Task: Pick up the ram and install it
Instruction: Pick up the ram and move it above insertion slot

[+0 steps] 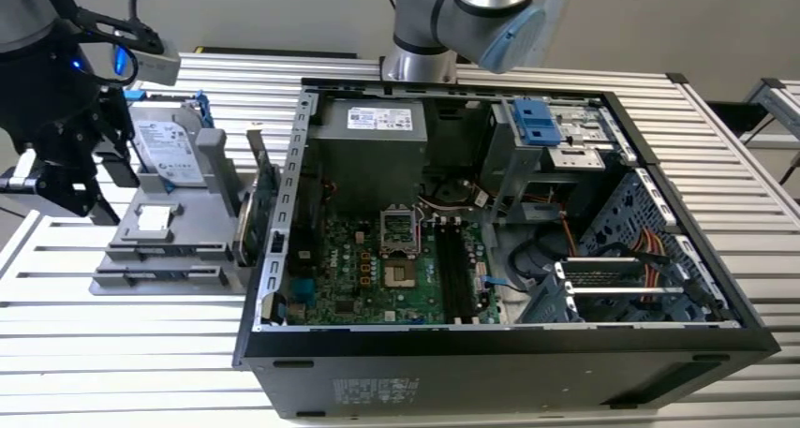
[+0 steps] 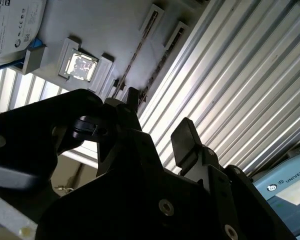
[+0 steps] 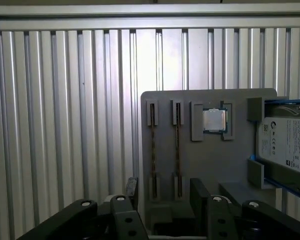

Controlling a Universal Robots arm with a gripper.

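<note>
Two ram sticks (image 3: 153,149) (image 3: 177,149) stand on edge in parallel slots of a grey holder (image 3: 210,165), and I see them as thin dark lines. In the second wrist view the same ram slots (image 2: 142,42) run along the holder's edge. My black gripper (image 3: 165,192) hovers above the slotted end of the holder, open, with nothing between its fingers (image 3: 199,189). In the exterior view the gripper (image 1: 69,184) hangs at the exterior view's left, beside the holder (image 1: 156,250). The open computer case (image 1: 500,334) shows its motherboard with long ram sockets (image 1: 456,269).
A processor chip (image 3: 215,121) sits in a recess of the holder, next to a silver hard drive with blue rails (image 3: 287,145). A green expansion card (image 1: 257,213) stands between holder and case. Everything rests on a ribbed aluminium table (image 1: 125,353).
</note>
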